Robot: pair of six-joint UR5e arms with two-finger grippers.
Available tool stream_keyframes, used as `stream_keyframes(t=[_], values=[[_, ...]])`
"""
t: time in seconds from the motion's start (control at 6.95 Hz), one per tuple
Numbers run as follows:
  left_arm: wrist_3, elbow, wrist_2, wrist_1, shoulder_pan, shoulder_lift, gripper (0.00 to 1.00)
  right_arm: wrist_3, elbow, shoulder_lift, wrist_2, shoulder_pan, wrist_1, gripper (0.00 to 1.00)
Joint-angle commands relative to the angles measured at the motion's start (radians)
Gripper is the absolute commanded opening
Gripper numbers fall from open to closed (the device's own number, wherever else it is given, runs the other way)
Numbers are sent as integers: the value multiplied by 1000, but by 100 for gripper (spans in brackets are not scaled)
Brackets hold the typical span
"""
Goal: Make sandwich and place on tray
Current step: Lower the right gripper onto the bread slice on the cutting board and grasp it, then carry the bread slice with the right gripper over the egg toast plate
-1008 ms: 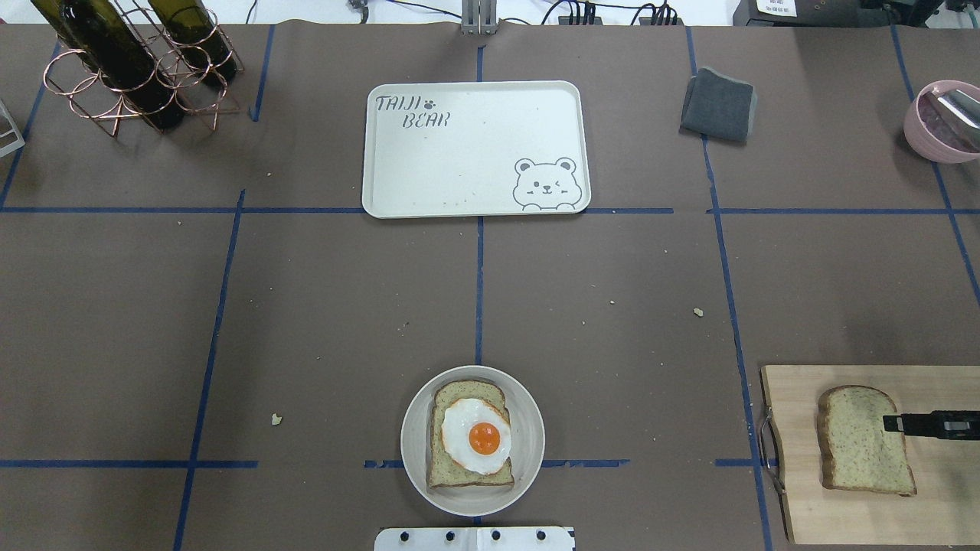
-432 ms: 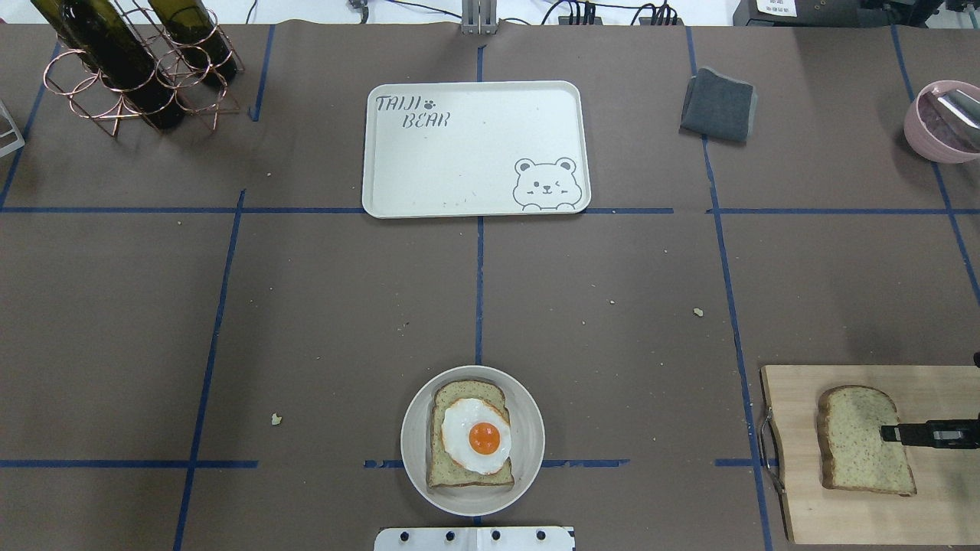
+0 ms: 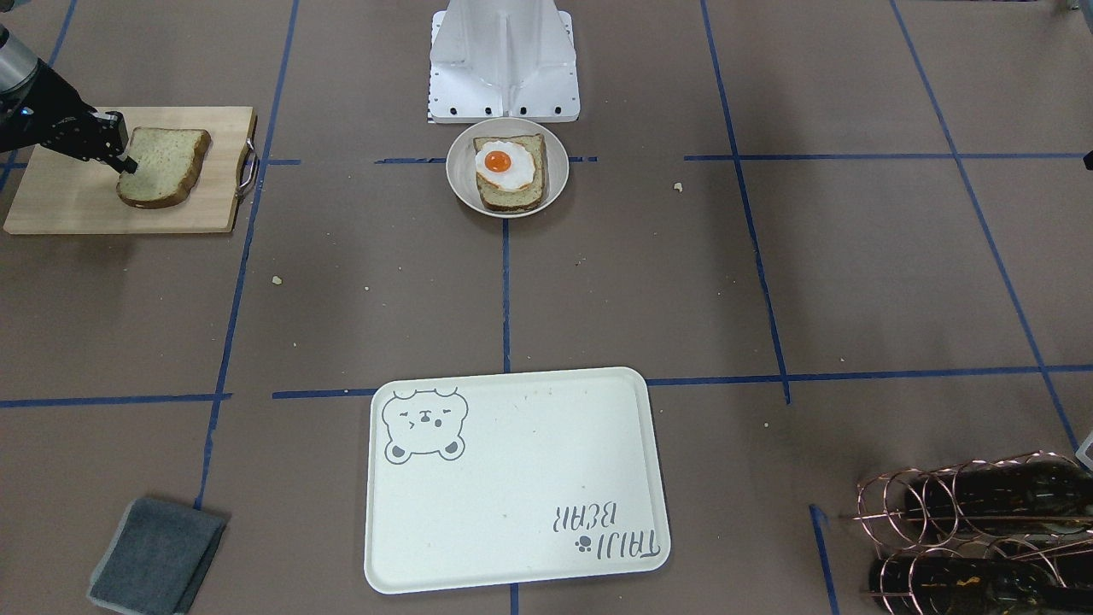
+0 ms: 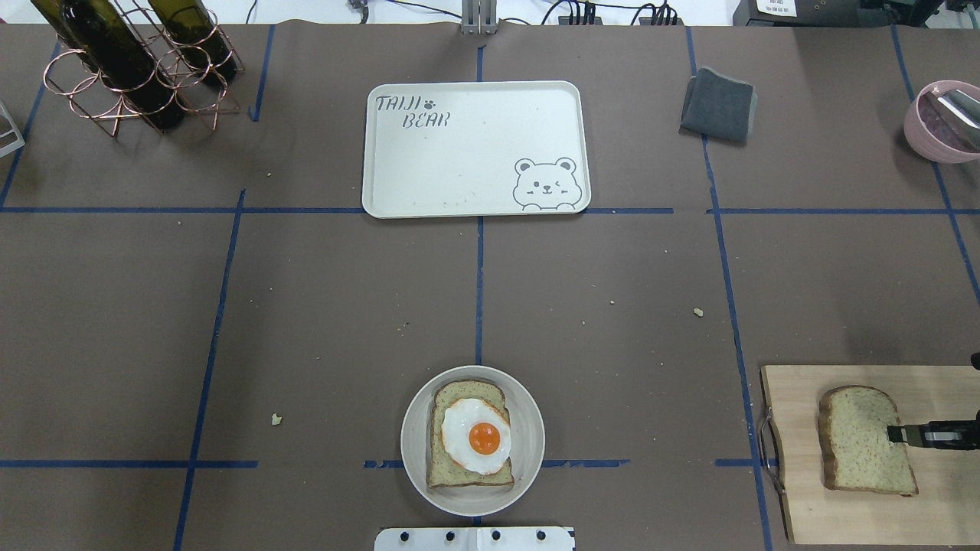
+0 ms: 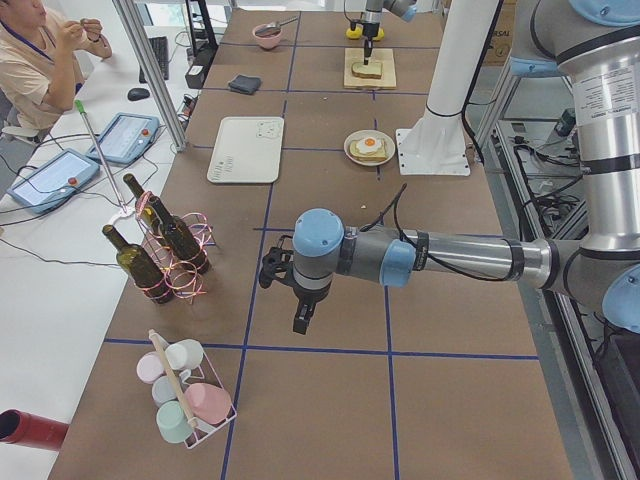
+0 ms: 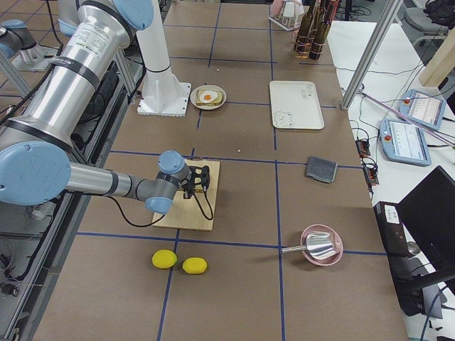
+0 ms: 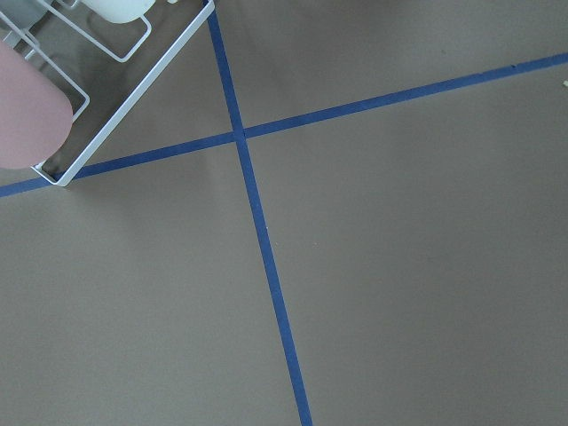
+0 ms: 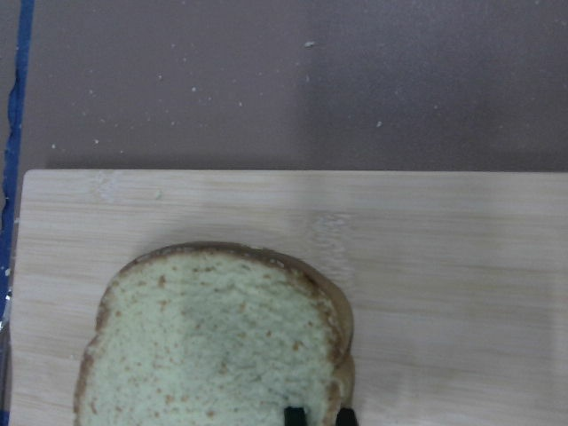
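One bread slice (image 4: 861, 440) lies flat on the wooden cutting board (image 4: 842, 520) at the near right. My right gripper (image 4: 892, 435) is at its right crust. In the right wrist view its fingertips (image 8: 293, 415) straddle that crust with a narrow gap, closed on it. A second slice with the fried egg (image 4: 478, 435) on top sits in the round bowl (image 4: 532, 440) near the robot's base. The cream tray (image 4: 475, 149) with the bear drawing lies far centre, with nothing on it. My left gripper (image 5: 300, 322) hangs over bare table far to the left; it is open.
A copper rack with wine bottles (image 4: 130, 69) stands far left. A folded grey cloth (image 4: 718, 105) and a pink bowl with a metal scoop (image 4: 938, 122) are far right. Two lemons (image 6: 165, 258) lie beyond the board. A wire cup rack (image 5: 185, 400) is near my left gripper.
My right gripper has come down and slightly nearer, from above the middle of the slice's right side onto its right crust. The slice, bowl and tray have not moved.
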Motion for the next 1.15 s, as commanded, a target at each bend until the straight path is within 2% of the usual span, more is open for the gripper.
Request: stream_keyframes(t=[0.0, 0.29, 0.43, 0.72, 0.86, 1.01], values=[[0, 0, 0, 0, 0, 1, 100, -1, 23, -3, 20, 5, 5, 0], [0, 0, 0, 0, 0, 1, 100, 24, 148, -6, 70, 9, 5, 0], [0, 0, 0, 0, 2, 1, 100, 123, 199, 2, 72, 4, 5, 0], [0, 0, 0, 0, 0, 1, 100, 179, 227, 126, 78, -16, -12, 0], [0, 0, 0, 0, 0, 1, 100, 182, 233, 208, 80, -30, -62, 0], [0, 0, 0, 0, 2, 1, 100, 272, 239, 315, 72, -45, -143, 0]])
